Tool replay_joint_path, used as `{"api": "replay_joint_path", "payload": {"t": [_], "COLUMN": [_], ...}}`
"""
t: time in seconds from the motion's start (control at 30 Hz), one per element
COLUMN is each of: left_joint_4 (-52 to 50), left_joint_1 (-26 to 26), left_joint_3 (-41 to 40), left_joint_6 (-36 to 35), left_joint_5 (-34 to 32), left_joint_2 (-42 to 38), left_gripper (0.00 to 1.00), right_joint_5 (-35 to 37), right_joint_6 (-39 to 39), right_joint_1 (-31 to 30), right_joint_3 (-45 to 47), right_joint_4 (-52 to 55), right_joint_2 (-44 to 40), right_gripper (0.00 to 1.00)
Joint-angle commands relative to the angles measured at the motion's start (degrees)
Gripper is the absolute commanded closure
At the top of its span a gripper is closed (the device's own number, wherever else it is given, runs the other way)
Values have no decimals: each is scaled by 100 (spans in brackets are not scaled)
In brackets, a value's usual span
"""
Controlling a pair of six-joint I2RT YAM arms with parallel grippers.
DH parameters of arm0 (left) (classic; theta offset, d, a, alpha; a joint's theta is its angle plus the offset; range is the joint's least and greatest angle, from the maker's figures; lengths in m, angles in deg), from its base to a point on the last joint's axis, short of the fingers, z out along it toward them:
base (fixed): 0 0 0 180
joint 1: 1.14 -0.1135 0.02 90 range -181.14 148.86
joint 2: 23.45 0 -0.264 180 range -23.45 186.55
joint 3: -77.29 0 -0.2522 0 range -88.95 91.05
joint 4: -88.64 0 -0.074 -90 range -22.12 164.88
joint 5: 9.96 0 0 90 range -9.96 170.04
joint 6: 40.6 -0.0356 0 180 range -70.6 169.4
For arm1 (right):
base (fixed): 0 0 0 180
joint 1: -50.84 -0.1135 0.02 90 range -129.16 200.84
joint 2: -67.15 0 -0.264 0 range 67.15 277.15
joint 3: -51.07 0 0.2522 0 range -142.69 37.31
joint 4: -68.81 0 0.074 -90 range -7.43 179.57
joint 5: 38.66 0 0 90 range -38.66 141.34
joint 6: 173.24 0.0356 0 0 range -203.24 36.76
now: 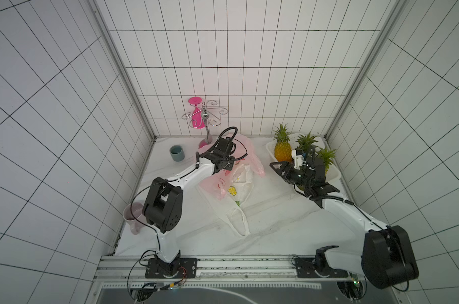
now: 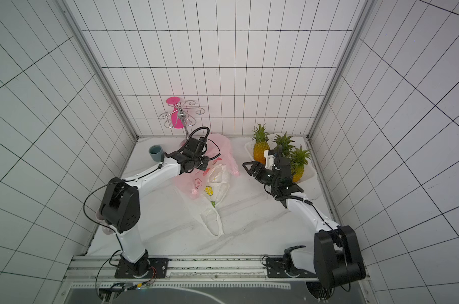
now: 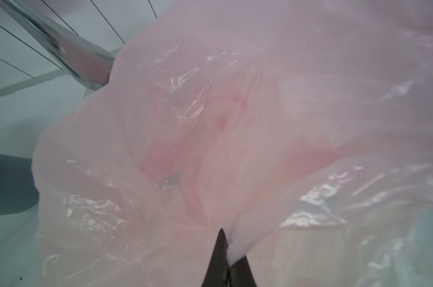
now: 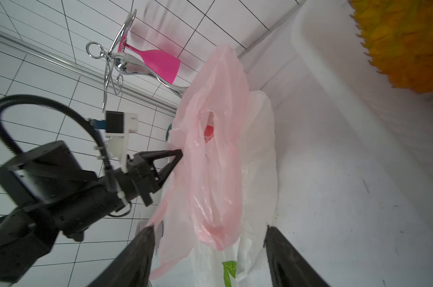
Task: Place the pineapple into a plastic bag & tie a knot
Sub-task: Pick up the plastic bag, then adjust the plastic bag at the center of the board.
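Observation:
A pink plastic bag (image 1: pixel 249 155) (image 2: pixel 224 148) lies crumpled at the back of the table, on top of a white plastic bag (image 1: pixel 239 189) with a lemon print. My left gripper (image 3: pixel 226 246) (image 4: pixel 179 152) is shut on a fold of the pink film, which fills the left wrist view. Three pineapples stand in a white basket (image 1: pixel 333 173) at the back right; the nearest to the bags is a yellow pineapple (image 1: pixel 282 150) (image 2: pixel 261 151). My right gripper (image 1: pixel 275 165) (image 4: pixel 208 228) hangs open beside the basket, pointing at the bags, with nothing between its fingers.
A chrome rack with a pink goblet (image 1: pixel 203 115) stands against the back wall, just behind the pink bag. A grey cup (image 1: pixel 177 153) sits at the back left. A pale pink mug (image 1: pixel 133 215) stands by the left arm's elbow. Tiled walls close three sides.

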Motion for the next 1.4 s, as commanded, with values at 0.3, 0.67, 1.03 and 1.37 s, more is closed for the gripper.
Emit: {"api": "replay_joint_path", "payload": {"t": [0.3,0.67,1.03,1.37], "left_joint_4": [-3073,-4142,-2879,860], "left_joint_1": [63,850,958,149], "left_joint_3": [1693,1744,829,-731], "left_joint_6": [261,656,1050,2236], "left_joint_5": [1502,1412,2404,4793], "left_joint_2": [-1161,-1249,-1473,-1395], "left_gripper": [100,100,100,100], "right_joint_5": [-42,-604,-1716,-126], "right_joint_6": [-1816,-1683,-1968,-2767], "right_joint_1": [-295,-1080,-1268,-329], "right_joint_3": [-1613,-2103,-5554,-5500], "right_joint_4": [1954,1187,1993,3230], "right_joint_2": [529,1455,4102,3491], "right_gripper": [49,53,53,22]}}
